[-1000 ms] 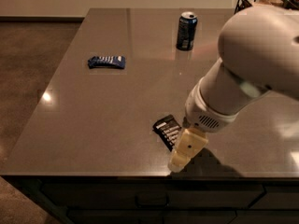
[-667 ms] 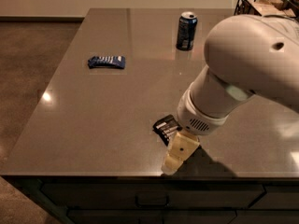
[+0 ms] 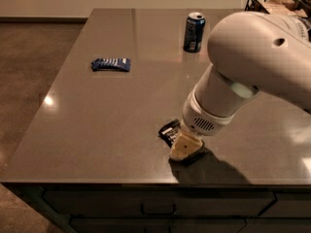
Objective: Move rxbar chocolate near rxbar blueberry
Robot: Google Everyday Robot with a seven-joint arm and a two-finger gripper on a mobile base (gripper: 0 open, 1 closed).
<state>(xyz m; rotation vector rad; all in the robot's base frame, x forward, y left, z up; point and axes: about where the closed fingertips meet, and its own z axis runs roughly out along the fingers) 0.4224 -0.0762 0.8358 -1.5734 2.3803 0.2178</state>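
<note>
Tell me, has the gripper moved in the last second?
Yes. The gripper, low near the front edge of the table, has slid slightly left, toward the black bar, judged against the can.

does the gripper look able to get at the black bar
Probably yes: the gripper sits right over the black bar near the front edge of the table, and the can and blue bar lie far off.

Glossy smooth table (image 3: pixel 112 125); matt plastic pincer (image 3: pixel 184 148) near its front edge
</note>
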